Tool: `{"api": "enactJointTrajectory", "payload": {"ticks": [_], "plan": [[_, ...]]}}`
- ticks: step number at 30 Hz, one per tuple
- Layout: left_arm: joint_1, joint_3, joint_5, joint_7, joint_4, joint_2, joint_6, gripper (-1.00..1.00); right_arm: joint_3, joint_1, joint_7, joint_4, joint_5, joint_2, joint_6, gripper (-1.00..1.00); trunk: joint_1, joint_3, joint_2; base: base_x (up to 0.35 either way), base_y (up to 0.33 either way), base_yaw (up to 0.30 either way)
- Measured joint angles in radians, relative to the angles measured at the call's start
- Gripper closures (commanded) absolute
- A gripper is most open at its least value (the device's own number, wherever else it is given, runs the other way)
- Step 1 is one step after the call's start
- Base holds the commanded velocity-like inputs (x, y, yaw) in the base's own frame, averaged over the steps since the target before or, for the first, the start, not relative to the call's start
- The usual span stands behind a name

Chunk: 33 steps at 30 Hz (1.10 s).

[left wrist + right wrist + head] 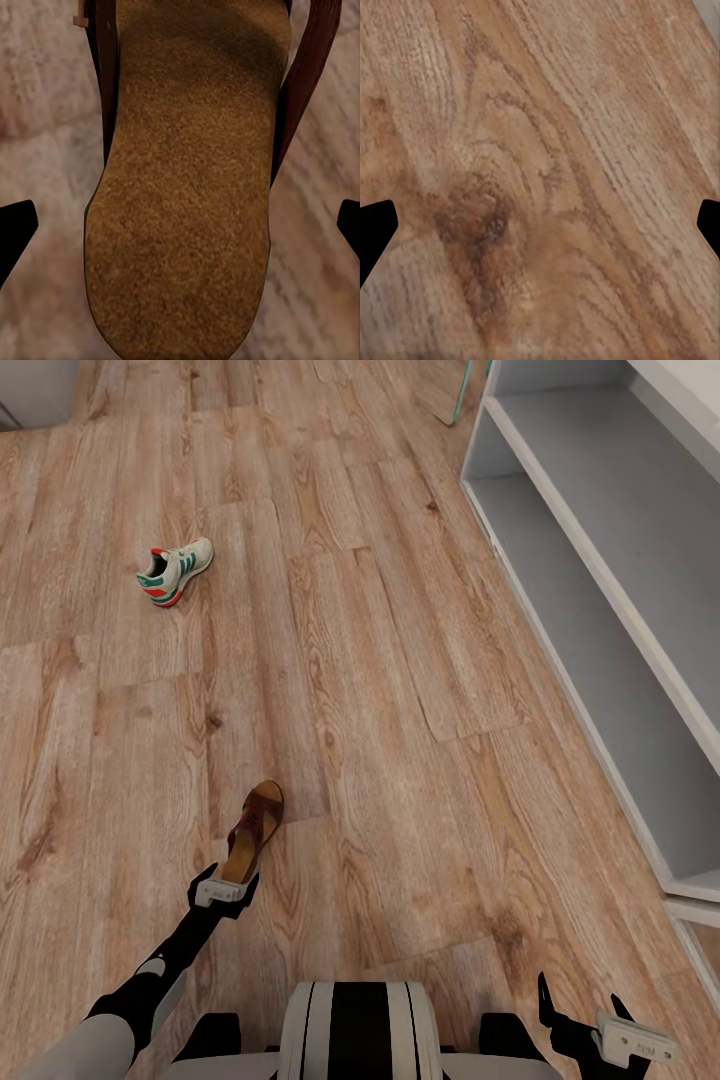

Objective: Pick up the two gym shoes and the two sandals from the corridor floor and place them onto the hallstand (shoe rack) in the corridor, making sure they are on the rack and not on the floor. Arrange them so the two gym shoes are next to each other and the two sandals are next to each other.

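One brown sandal (257,828) with a tan footbed lies on the corridor floor (380,690) just ahead of me. My left gripper (227,886) hovers over its heel end. In the left wrist view the sandal (180,150) lies between the fingertips (15,234), which stand wide apart on either side, so my left gripper (180,229) is open. One white gym shoe (175,572) with green stripes lies further off to the left. The hallstand (600,590) runs along the right. My right gripper (580,1012) hangs low at the right, and this right gripper (540,225) is open above bare planks.
A slim teal frame (466,390) leans beside the hallstand's far end. A pale grey object (35,390) sits at the far left corner. Wood floor stretches between the sandal, the gym shoe and the rack's lower tier (650,760).
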Motion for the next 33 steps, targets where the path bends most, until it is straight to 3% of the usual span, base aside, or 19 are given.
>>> {"api": "enactJointTrajectory", "payload": {"ticks": [33], "plan": [[-0.001, 0.0, 0.0, 0.0, 0.0, 0.0, 0.001, -1.0, 0.0, -0.001, 0.0, 0.001, 0.0, 0.0, 0.0, -1.0, 0.0, -0.013, 0.0, 0.0, 0.0, 0.0]]}}
